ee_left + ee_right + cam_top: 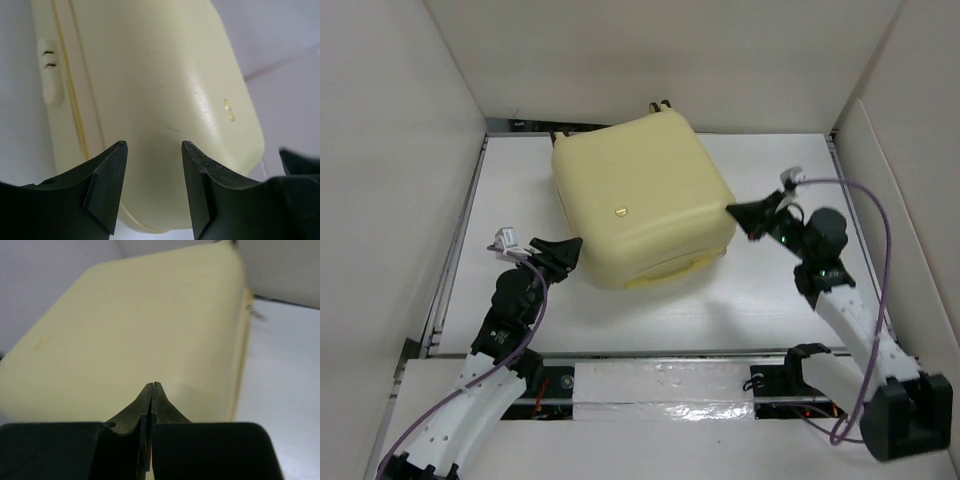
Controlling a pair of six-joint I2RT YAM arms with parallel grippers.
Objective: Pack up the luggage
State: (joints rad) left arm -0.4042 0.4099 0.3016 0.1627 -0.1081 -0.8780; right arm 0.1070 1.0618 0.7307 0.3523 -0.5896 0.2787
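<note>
The luggage [638, 195] is a pale-yellow hard-shell suitcase lying closed and flat in the middle of the white table, wheels at its far edge. It fills the left wrist view [150, 90] and the right wrist view [140, 325]. My left gripper [572, 246] is open and empty at the suitcase's near-left corner; its jaws stand apart in the left wrist view [152, 150]. My right gripper [732, 212] is shut and empty, its tip touching or almost touching the suitcase's right side, with the jaws pressed together in the right wrist view [153, 385].
White walls [400, 150] enclose the table on the left, back and right. A small round gold badge [619, 211] sits on the suitcase lid. A taped strip [660, 385] runs along the near table edge between the arm bases.
</note>
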